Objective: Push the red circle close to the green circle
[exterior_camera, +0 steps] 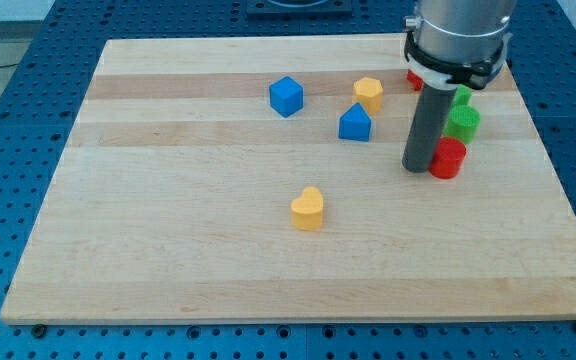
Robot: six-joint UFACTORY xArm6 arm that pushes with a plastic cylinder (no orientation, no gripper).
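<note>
My tip [417, 167] touches the red circle [448, 158] at its 9 o'clock; no gripper, nothing held. Green circle [462, 122] is just beside the red, approx. 1 o'clock. Task looks nearly done, maybe already.

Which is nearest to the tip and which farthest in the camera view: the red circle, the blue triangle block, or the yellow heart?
Measured from my tip:
1. Red circle, right beside the tip on the view's right.
2. Blue triangle block, up and toward the view's left.
3. Yellow heart, farthest, lower toward the view's left.
</note>
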